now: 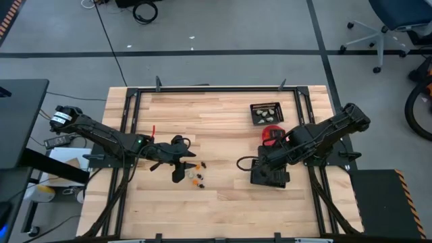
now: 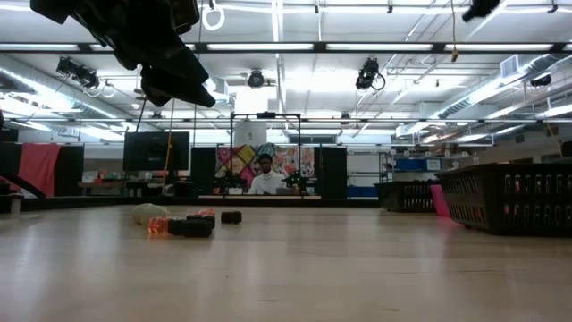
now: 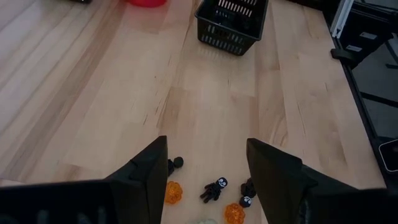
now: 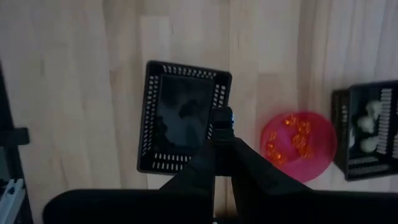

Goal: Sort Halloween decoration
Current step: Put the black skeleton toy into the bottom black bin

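Several trinkets [image 3: 214, 190] — beneath left claw [image 3: 208, 180]

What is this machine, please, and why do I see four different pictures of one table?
It is a robot with two dark arms at a wooden table. One camera looks down from above, one looks level across the tabletop, and one sits on each wrist. The left gripper, fingers open, hovers above small orange and black trinkets lying loose on the wood. The right gripper is shut, with something small and dark at its tips, above a black mesh tray. Beside that tray stand a pink-red bowl holding orange pieces and another tray holding pale ones.
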`<control>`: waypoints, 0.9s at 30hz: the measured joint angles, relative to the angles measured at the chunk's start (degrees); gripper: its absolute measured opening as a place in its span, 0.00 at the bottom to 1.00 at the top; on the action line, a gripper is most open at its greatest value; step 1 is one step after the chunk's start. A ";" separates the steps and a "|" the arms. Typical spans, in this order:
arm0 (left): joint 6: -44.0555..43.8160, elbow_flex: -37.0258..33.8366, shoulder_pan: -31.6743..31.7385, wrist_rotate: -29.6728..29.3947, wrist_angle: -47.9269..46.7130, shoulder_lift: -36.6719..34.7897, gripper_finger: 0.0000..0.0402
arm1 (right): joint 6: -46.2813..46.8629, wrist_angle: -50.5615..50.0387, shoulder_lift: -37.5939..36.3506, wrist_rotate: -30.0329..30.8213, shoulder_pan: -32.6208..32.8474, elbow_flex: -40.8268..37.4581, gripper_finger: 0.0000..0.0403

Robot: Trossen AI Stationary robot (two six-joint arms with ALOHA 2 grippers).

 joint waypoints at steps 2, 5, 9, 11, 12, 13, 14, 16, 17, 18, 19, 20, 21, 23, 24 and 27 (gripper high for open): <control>0.00 0.00 -0.01 0.00 0.04 0.00 0.48 | 0.74 1.09 -0.80 -0.18 0.00 -2.76 0.10; -0.01 0.00 -0.02 0.00 0.05 0.00 0.48 | 1.43 3.37 -2.10 -0.59 0.00 -6.50 0.10; -0.02 0.00 0.00 -0.02 0.04 0.00 0.48 | 1.77 7.14 -3.15 -2.04 0.00 -11.22 0.10; -0.02 0.00 -0.02 -0.02 0.04 0.00 0.48 | 2.02 8.45 -3.38 -2.77 0.00 -13.31 0.10; -0.02 0.00 -0.01 -0.02 0.07 0.00 0.48 | 2.06 9.11 -3.44 -3.05 0.00 -14.37 0.10; -0.02 0.00 0.00 -0.02 0.07 0.00 0.48 | 2.05 10.04 -3.45 -3.16 0.00 -15.34 0.10; -0.02 0.00 0.00 -0.02 0.07 0.00 0.48 | 2.05 11.06 -3.45 -3.32 0.00 -16.37 0.10; -0.02 0.00 -0.02 -0.02 0.07 0.00 0.48 | 2.05 12.69 -3.45 -3.83 -0.05 -18.42 0.10; -0.02 0.00 -0.02 -0.02 0.07 0.00 0.48 | 2.05 13.55 -3.45 -4.14 -0.07 -19.44 0.10; -0.02 0.00 0.00 -0.02 0.07 0.00 0.48 | 2.05 14.73 -3.45 -4.42 -0.07 -20.51 0.10; -0.02 0.00 0.00 -0.02 0.07 0.00 0.48 | 2.05 15.88 -3.45 -4.56 -0.07 -21.53 0.10; -0.02 0.00 -0.01 -0.02 0.07 0.00 0.48 | 2.05 16.74 -3.43 -4.77 -0.07 -22.54 0.10; -0.02 0.00 -0.02 -0.02 0.07 0.00 0.48 | 2.05 17.64 -3.42 -4.97 -0.07 -23.53 0.10; -0.03 0.00 -0.01 -0.02 0.07 0.00 0.48 | 2.05 20.30 -3.42 -5.83 -0.22 -25.60 0.10; -0.02 0.00 0.00 -0.04 0.07 0.00 0.48 | 2.07 21.36 -3.42 -6.22 -0.37 -26.63 0.10; -0.02 0.00 -0.02 -0.03 0.08 0.00 0.48 | 2.49 24.13 -3.40 -6.76 -0.85 -29.59 0.10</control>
